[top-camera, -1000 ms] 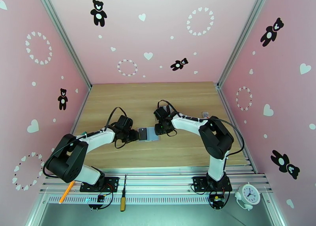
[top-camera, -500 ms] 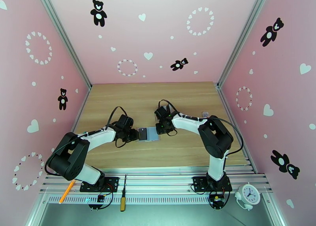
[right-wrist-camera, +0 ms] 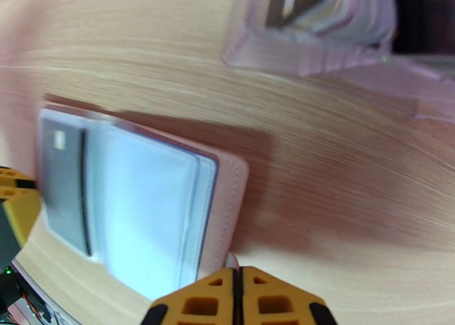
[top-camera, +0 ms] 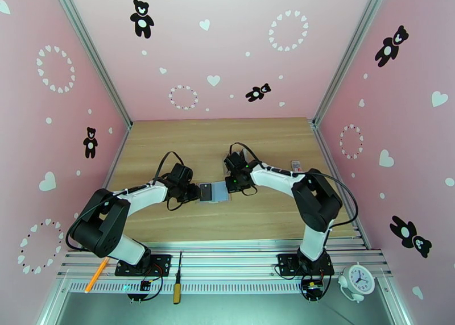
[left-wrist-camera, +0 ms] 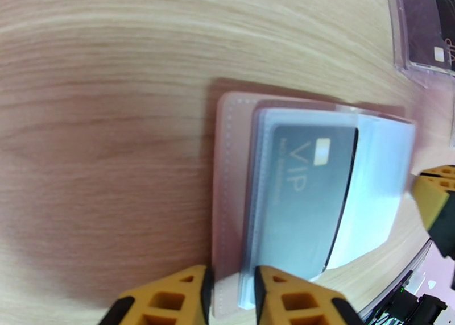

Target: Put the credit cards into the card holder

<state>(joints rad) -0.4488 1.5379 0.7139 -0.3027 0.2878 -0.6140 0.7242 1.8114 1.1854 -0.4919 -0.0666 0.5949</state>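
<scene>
Card holder point(left-wrist-camera: 230, 167) lies open, long axis left-right, sleeving one credit card point(left-wrist-camera: 301, 201); left gripper point(left-wrist-camera: 230, 298) pinches its edge, right gripper point(right-wrist-camera: 236, 298) closed.

Card holder point(left-wrist-camera: 227, 178) flanked by left hand point(left-wrist-camera: 230, 286), right hand point(right-wrist-camera: 238, 298); clear card rack point(right-wrist-camera: 307, 42) close by; open tabletop point(top-camera: 216, 141) beyond.

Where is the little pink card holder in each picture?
Top external: the card holder lies open just below the picture's middle.
Left wrist: the card holder is in the middle, reaching the bottom edge.
Right wrist: the card holder sits lower left.
Shared landmark: the dark card in its clear sleeve.
</scene>
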